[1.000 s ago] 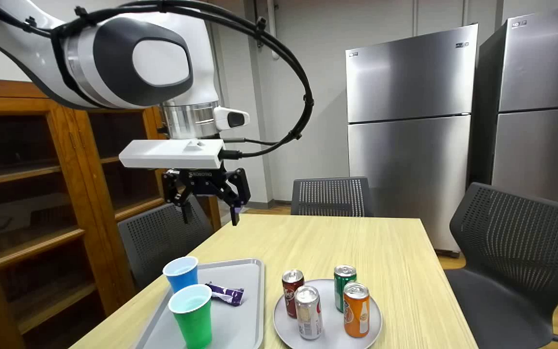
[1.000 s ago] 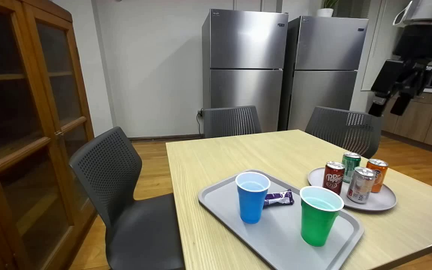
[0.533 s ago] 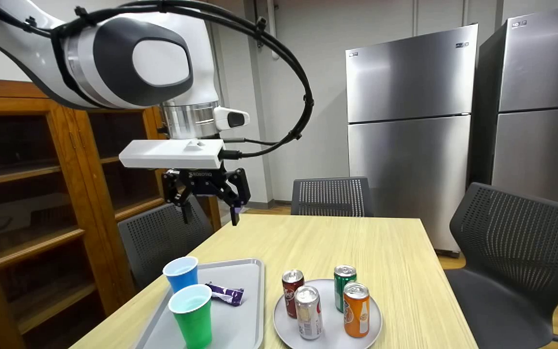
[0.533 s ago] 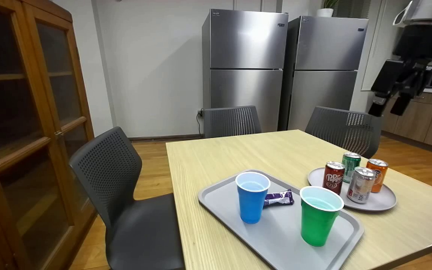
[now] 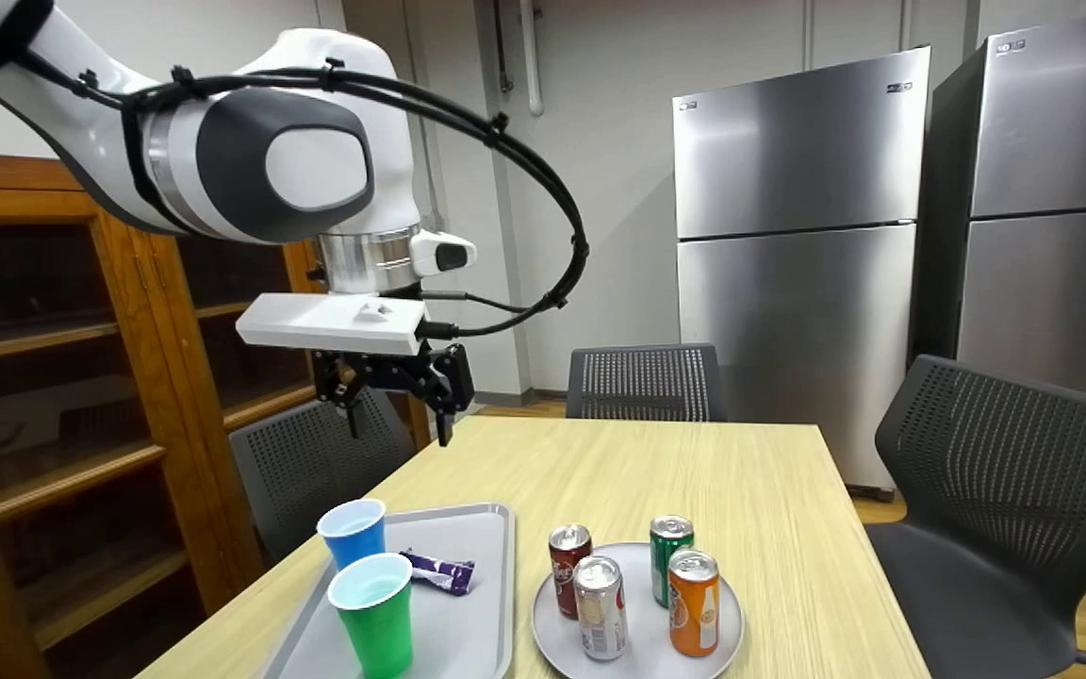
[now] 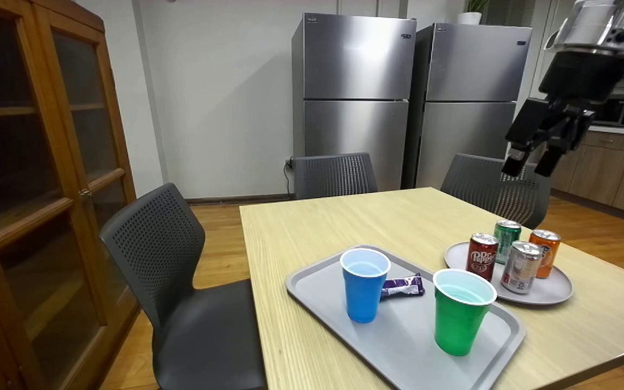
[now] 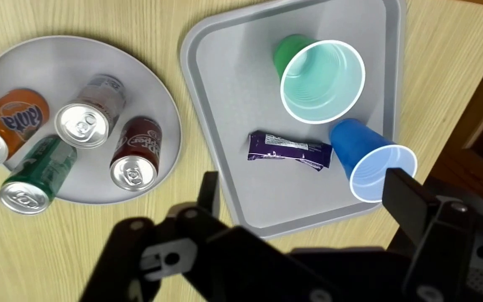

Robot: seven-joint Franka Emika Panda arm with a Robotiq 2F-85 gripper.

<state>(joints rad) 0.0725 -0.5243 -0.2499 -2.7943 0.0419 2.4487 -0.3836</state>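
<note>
My gripper (image 7: 302,175) hangs well above the table, its fingers wide apart with nothing between them. Below it is a grey tray (image 7: 275,193) bearing an upright blue cup (image 7: 354,142), an upright green cup (image 7: 292,54) and a purple-wrapped bar (image 7: 289,149) lying flat by the blue cup. In the wrist view one fingertip overlaps the blue cup's rim without touching it. Beside the tray, a round grey plate (image 7: 86,176) carries several standing cans: orange (image 7: 23,113), silver (image 7: 103,94), green (image 7: 50,163) and dark red (image 7: 138,136). In both exterior views the gripper (image 5: 400,434) (image 6: 528,170) touches nothing.
Grey chairs (image 6: 155,244) (image 5: 995,509) surround the pale wooden table (image 5: 656,471). A wooden glass-door cabinet (image 5: 138,377) stands along a side, and steel refrigerators (image 5: 798,236) are against the back wall. A black cable (image 5: 543,179) loops out from the arm.
Over the last half second the arm has come down somewhat and shifted left in the second exterior view. The gripper stays open. Cups, bar, cans, tray and plate have not moved.
</note>
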